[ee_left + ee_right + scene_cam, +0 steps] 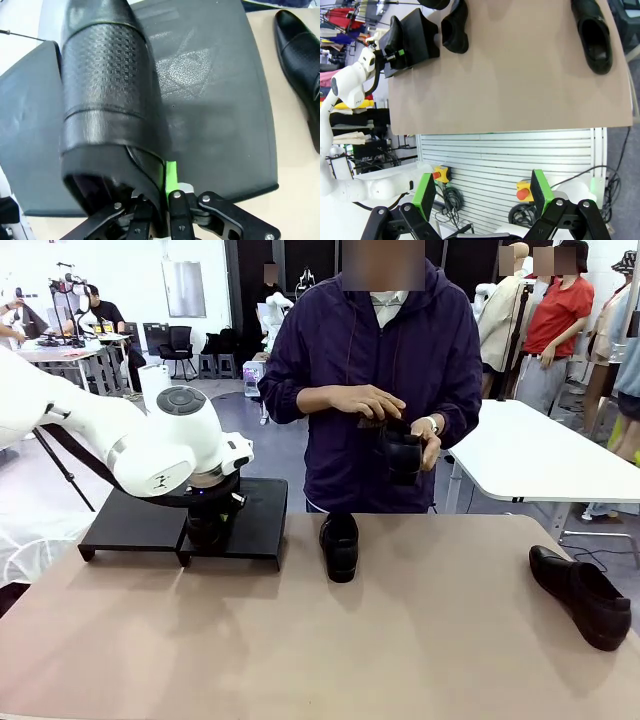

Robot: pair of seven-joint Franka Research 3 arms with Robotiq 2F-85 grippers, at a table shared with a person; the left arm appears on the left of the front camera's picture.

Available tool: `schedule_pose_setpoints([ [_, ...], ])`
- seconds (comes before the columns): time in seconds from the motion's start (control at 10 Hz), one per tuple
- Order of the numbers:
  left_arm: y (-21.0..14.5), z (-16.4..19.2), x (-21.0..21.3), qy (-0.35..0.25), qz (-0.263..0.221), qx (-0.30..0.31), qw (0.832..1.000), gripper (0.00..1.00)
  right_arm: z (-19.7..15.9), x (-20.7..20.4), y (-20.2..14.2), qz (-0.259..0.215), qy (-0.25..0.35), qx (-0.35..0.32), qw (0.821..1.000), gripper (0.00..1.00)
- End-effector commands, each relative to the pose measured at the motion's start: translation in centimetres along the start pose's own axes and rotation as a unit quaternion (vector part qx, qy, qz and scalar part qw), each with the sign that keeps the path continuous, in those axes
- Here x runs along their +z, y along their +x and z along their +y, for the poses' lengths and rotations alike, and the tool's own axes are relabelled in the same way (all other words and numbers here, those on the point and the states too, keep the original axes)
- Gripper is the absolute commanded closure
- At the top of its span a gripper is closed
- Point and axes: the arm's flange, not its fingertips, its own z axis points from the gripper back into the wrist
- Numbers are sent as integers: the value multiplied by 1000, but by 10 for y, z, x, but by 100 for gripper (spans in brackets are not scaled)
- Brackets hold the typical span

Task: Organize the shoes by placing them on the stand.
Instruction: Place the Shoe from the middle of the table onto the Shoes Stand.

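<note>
- Left gripper [161, 186] pinches a glossy, embossed black shoe [107, 90] by its heel rim.
- Matte black stand [215, 100] beneath that gripper; beige table [300, 640] beside, busy workshop beyond.
- Right gripper [482, 192] gapes wide.

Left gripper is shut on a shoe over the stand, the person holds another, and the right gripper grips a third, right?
No: the right gripper is open and empty, as the right wrist view shows. The left gripper is shut on a shoe over the stand, and the person holds another shoe.
</note>
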Motion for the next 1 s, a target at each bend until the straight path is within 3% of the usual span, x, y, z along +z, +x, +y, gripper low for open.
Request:
schedule_pose_setpoints([
  [0.0, 5, -2, -4, 14, -5, 12, 1000, 8, 3, 3, 1, 1, 12, 6, 1000, 0],
  [0.1, 5, -2, -2, 12, -8, 13, 1000, 0, 3, 3, 1, 1, 12, 6, 1000, 0],
  [0.5, 9, 5, 16, 13, -36, 21, 999, 0, 3, 3, 1, 1, 12, 6, 1000, 0],
  [0.7, 10, 15, 57, -15, -60, 5, 998, 0, 3, 3, 1, 1, 12, 6, 1000, 0],
  [0.9, 4, 31, 109, -45, -39, -31, 998, 0, 3, 3, 1, 1, 12, 6, 1000, 0],
])
